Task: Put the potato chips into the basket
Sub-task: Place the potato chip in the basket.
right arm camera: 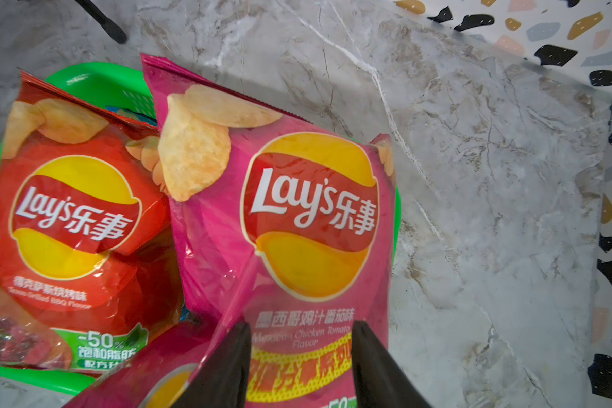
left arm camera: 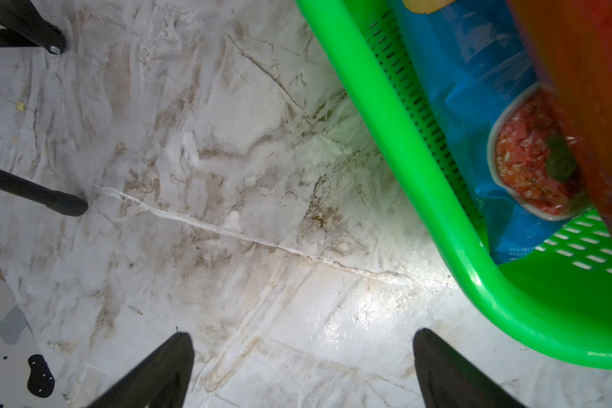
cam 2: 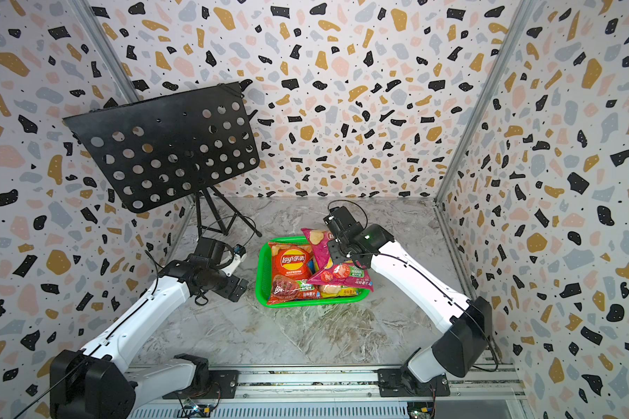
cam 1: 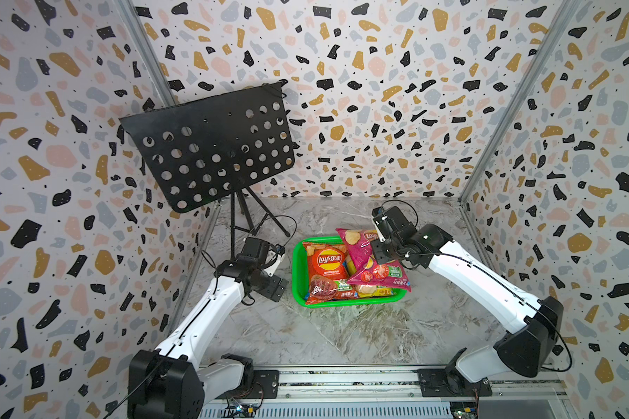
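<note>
Counter (cam 1: 342,333): marbled grey surface, with the green basket (cam 1: 296,270) near its middle.

Bags: all five sit in the basket.
- Orange-red bag (cam 1: 324,268) lies face up along the left half.
- Two pink bags lie on top over the right half. One is tilted, and its upper edge pokes out past the far rim.
- Yellow bag (cam 1: 371,291) shows only as a strip at the near rim, under the pink ones.
- Blue bag (left arm camera: 474,70) shows in the left wrist view, against the mesh wall and beneath the orange-red bag.

Right claw (right arm camera: 301,323): sits over the lower part of one pink bag. Its two fingers are partly spread, with the bag's printed face showing between them. A crease in the foil runs up from one finger. I cannot tell whether the claw pinches the bag or only rests on it.

Left claw (left arm camera: 302,333): released, fingers spread wide with nothing between them. It is over bare counter just beside the basket's left wall.

Other: a black perforated music stand (cam 1: 211,145) stands at the far left, and its tripod feet are on the counter.
</note>
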Available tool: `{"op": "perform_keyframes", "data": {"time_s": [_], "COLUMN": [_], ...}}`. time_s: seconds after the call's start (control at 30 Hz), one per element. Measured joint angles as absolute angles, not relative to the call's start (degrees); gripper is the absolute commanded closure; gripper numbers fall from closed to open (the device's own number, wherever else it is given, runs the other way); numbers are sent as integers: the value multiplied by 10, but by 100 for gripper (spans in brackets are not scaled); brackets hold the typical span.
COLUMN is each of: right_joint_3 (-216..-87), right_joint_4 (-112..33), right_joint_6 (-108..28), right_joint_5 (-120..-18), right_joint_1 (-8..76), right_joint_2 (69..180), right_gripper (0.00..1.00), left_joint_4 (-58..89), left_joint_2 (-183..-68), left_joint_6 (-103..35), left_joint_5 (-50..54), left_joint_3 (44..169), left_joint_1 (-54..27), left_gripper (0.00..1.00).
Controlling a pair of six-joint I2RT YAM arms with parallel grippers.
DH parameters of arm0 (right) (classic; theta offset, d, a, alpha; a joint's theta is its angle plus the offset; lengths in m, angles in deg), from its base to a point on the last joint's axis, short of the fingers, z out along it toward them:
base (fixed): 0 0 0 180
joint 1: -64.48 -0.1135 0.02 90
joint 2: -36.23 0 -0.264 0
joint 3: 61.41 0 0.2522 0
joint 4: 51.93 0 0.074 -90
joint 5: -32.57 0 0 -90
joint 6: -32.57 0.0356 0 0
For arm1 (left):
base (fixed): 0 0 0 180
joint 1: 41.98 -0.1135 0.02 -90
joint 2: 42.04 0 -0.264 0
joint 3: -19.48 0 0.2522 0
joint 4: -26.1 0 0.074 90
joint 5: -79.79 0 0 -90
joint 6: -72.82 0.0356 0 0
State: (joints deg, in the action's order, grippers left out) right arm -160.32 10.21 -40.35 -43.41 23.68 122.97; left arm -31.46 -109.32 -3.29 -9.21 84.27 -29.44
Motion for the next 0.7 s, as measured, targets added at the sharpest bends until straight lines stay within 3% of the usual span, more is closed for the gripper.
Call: {"op": "perform_keyframes", "data": {"time_s": [0.7], "right_joint_3": [-1488], "right_joint_4": [-19], "right_joint_6": [-364], "right_joint_5": [-486], "right_joint_1": [236], "right_joint_2": [1229], "right_gripper": [43], "left_joint_4": [-315], "left_joint_2": [-1092], "left_joint_6": [-33], "left_joint_5": [-91], "left_joint_3": [842], "left_joint_1": [-294], "left_gripper": [0]}}
